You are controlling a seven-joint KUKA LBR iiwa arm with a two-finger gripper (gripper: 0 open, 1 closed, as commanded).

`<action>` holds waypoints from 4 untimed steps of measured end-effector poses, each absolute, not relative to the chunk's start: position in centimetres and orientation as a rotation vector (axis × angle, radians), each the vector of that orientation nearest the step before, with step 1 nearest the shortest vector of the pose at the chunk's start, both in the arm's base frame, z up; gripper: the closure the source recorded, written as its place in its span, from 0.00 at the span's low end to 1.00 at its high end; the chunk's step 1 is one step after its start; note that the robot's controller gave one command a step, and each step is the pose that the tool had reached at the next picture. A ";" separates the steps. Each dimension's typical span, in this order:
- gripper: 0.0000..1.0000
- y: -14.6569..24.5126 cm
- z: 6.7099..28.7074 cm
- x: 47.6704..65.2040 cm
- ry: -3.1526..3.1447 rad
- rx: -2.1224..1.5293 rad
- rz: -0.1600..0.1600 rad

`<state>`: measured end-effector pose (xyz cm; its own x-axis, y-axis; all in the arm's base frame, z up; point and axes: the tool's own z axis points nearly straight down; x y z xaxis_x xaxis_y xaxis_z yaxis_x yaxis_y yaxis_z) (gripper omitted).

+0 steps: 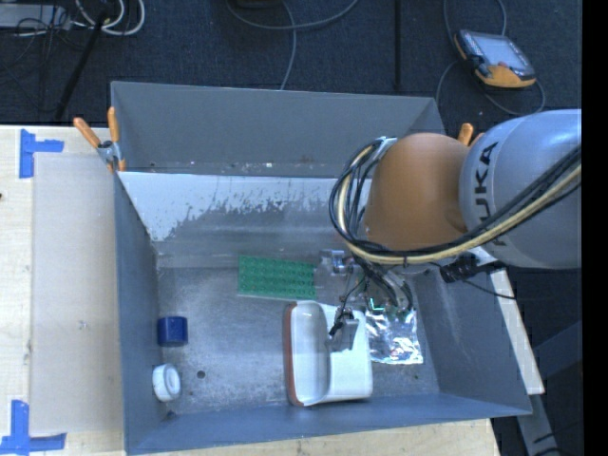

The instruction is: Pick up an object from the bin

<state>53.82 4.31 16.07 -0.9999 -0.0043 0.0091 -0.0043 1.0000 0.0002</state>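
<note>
My gripper (344, 332) hangs low in the right half of the bin, its dark fingertip right over the top of a white rectangular tray-like container (318, 361) with a brownish rim. A crumpled silver foil packet (396, 338) lies just right of the gripper, touching the white container's side. A green flat studded plate (276, 277) lies behind and to the left of the gripper. Nothing shows between the fingers.
A small blue cap-like block (172, 329) and a white round cap (166, 381) lie at the bin's left front corner. The arm with its orange cover and cables reaches in from the right and hides the bin's right rear floor.
</note>
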 end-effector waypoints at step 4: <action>1.00 -3.2 18.4 58.9 -2.499 1.913 0.006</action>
<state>58.90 -3.18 18.43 -0.2608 -0.9654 -0.0020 -0.9654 0.2608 -0.0065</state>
